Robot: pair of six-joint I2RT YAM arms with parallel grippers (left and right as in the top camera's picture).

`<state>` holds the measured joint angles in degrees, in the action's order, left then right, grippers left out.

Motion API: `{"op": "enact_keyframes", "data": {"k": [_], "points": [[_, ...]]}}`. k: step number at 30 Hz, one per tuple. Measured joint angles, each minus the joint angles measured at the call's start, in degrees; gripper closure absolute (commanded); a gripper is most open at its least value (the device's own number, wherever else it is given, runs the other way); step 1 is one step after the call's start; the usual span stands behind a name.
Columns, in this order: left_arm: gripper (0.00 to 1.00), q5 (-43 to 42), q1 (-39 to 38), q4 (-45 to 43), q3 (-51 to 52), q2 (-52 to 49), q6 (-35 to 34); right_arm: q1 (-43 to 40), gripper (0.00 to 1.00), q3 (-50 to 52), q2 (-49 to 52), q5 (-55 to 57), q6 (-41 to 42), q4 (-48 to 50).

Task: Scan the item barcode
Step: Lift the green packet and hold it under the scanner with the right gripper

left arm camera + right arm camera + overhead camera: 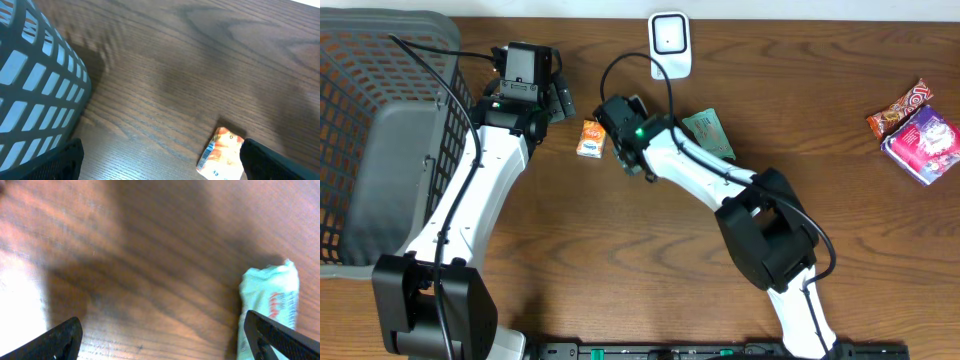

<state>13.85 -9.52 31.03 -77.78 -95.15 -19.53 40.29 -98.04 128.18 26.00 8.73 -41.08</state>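
A small orange packet [590, 138] is seen lying flat on the wooden table [620, 260], below and to the left of the white scanner [670, 45] that stands near the table's far edge. The packet's face is printed in orange, with a white band along one end. In the left wrist view the orange packet [222, 152] shows thin blue stripes along its edge. No word on it can be read.

It lies between the two arms. From overhead, the right gripper [617, 118] is just beside it on one side, and the left gripper [560, 100] is near it on the other.

The left gripper [165, 170] is held wide apart with nothing between its jaws. The packet lies just inside the finger [280, 162] at the right of that view.

The right gripper [165, 345] is likewise spread wide and empty. A pale green packet [270, 315] with a crimped end and unreadable red lettering is seen next to one finger [285, 337]. From overhead, a green packet [708, 130] lies partly under the right arm.

A dark mesh basket [360, 60] stands at the left, and two snack packs [915, 130] lie far to the right.
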Motion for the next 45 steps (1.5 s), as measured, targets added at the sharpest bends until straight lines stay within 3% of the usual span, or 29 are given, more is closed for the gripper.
{"op": "enact_keyframes", "data": {"k": [8, 11, 13, 17, 18, 20, 30, 32, 34, 35, 39, 40, 45], "points": [[0.01, 0.0, 0.0, 0.0, 0.0, 0.0, 0.0, -8.9, 0.03, -9.9, 0.1, -2.0, -0.7, -6.4], [0.01, 0.0, 0.0, 0.0, 0.0, 0.0, 0.0, -15.7, 0.05, -10.1, 0.1, -8.8, -5.0, -9.8], [0.01, 0.0, 0.0, 0.0, 0.0, 0.0, 0.0, -19.1, 0.13, -10.0, 0.1, -15.1, -8.1, -11.5], [0.01, 0.0, 0.0, 0.0, 0.0, 0.0, 0.0, -24.8, 0.38, -8.3, 0.1, -26.5, -12.7, -11.8], [0.01, 0.0, 0.0, 0.0, 0.0, 0.0, 0.0, -25.9, 0.38, -7.7, 0.1, -28.9, -13.6, -11.8], [0.01, 0.0, 0.0, 0.0, 0.0, 0.0, 0.0, -27.3, 0.3, -6.6, 0.1, -32.3, -14.4, -11.6], [0.01, 0.0, 0.0, 0.0, 0.0, 0.0, 0.0, -28.6, 0.21, 0.7, 0.1, -41.1, -15.9, -5.5], [0.01, 0.0, 0.0, 0.0, 0.0, 0.0, 0.0, -28.4, 0.28, 1.6, 0.0, -41.6, -16.1, -4.3], [0.01, 0.0, 0.0, 0.0, 0.0, 0.0, 0.0, -28.2, 0.44, 2.3, -0.1, -41.9, -16.2, -2.8], [0.01, 0.0, 0.0, 0.0, 0.0, 0.0, 0.0, -28.1, 0.6, 2.6, -0.1, -41.9, -16.1, -2.3], [0.01, 0.0, 0.0, 0.0, 0.0, 0.0, 0.0, -27.9, 0.94, 3.4, -0.2, -42.7, -13.6, -1.0], [0.01, 0.0, 0.0, 0.0, 0.0, 0.0, 0.0, -28.0, 0.99, 3.4, -0.2, -42.9, -12.1, -0.7], [0.01, 0.0, 0.0, 0.0, 0.0, 0.0, 0.0, -27.7, 0.99, 2.7, -0.2, -43.3, -6.0, 1.6]]}}
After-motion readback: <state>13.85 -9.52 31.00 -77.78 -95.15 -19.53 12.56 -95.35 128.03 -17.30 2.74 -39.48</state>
